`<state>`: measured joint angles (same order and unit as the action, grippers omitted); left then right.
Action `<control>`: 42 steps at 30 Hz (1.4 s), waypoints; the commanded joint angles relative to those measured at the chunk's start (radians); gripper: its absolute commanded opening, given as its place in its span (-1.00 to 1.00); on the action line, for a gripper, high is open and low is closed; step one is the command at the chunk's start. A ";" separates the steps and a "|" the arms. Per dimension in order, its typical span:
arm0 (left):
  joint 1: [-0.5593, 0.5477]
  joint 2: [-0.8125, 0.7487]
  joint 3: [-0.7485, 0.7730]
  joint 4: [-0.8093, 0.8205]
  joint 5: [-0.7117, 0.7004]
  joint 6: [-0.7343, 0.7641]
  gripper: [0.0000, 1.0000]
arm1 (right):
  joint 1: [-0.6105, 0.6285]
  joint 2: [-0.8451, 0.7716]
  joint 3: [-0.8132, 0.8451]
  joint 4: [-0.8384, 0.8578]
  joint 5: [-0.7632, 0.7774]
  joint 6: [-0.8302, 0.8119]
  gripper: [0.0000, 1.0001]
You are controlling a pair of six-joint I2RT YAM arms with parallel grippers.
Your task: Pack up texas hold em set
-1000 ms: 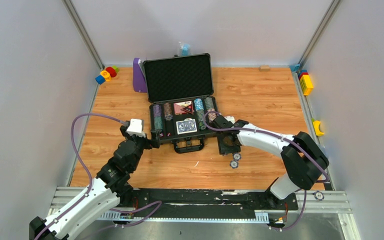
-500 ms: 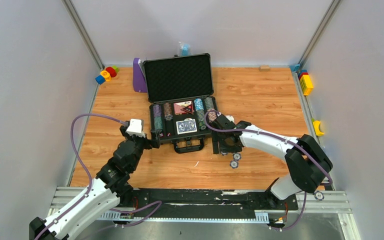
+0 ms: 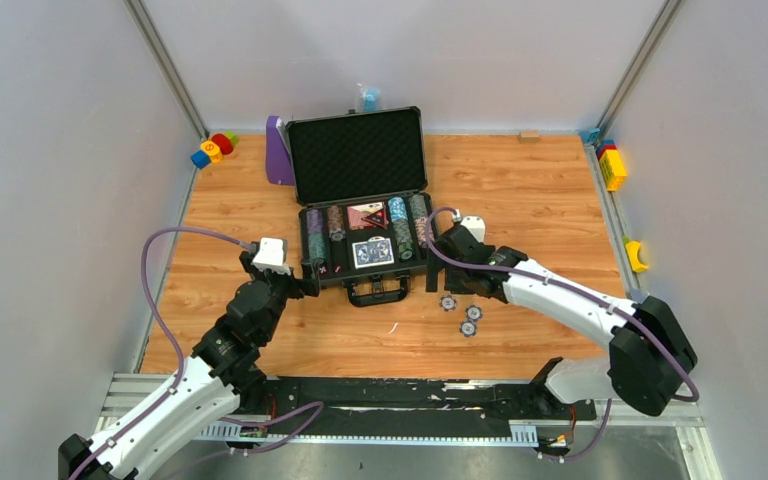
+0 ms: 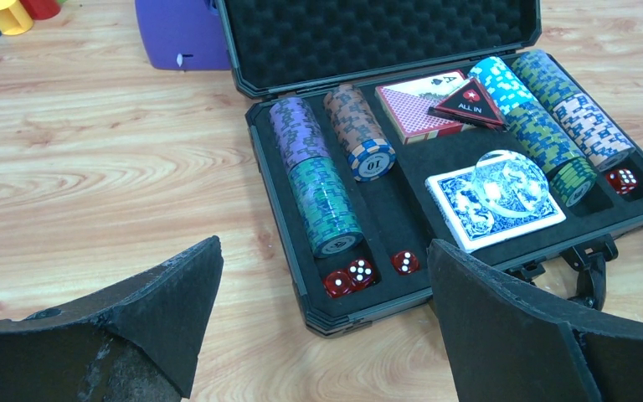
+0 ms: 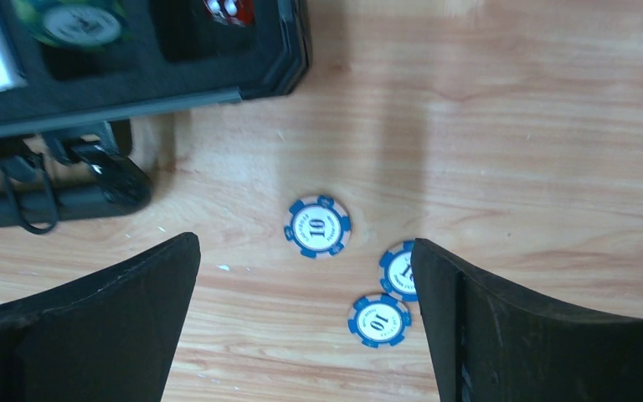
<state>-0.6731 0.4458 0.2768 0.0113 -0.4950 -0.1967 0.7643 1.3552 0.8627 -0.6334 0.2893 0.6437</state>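
Note:
The dark grey briefcase [image 3: 302,246] lies open at the table's middle, lid up. Its black foam holds rows of striped chips [image 4: 325,201], two card decks [image 4: 496,199], a clear round button and red dice [image 4: 350,275]. Three blue-and-white chips [image 3: 448,302] [image 3: 474,313] [image 3: 468,328] lie loose on the wood right of the handle. My right gripper [image 3: 450,285] hangs open above them; the right wrist view shows two chips [image 5: 317,226] between the fingers and another [image 5: 399,270] partly hidden behind the right finger. My left gripper [image 3: 305,277] stands open at the case's front-left corner [image 4: 322,314], holding nothing.
A purple stand [image 3: 278,152] stands left of the lid, with coloured toy blocks [image 3: 213,148] at the back left. More blocks [image 3: 613,168] [image 3: 637,255] lie along the right edge. The case handle [image 5: 92,188] juts toward the arms.
My right gripper has opened wide and drawn back toward the case's right side. A third chip now lies on the wood under it. The left arm has not moved.

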 commanded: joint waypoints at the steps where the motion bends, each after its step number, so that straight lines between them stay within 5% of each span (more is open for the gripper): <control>1: -0.002 -0.002 -0.003 0.034 -0.006 -0.014 1.00 | -0.005 -0.041 -0.020 0.118 0.045 -0.027 1.00; 10: -0.002 -0.002 -0.006 0.036 -0.004 -0.014 1.00 | -0.004 0.025 0.003 0.085 -0.035 -0.026 0.77; 18: -0.002 -0.003 -0.006 0.033 -0.002 -0.018 1.00 | -0.005 0.058 -0.025 0.113 -0.101 -0.031 0.90; 42: -0.002 0.002 -0.005 0.033 -0.003 -0.018 1.00 | -0.089 0.176 -0.063 0.110 -0.229 -0.025 0.27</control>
<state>-0.6731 0.4477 0.2737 0.0116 -0.4950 -0.1970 0.6823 1.5200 0.8230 -0.5350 0.0792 0.6231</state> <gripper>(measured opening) 0.998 0.645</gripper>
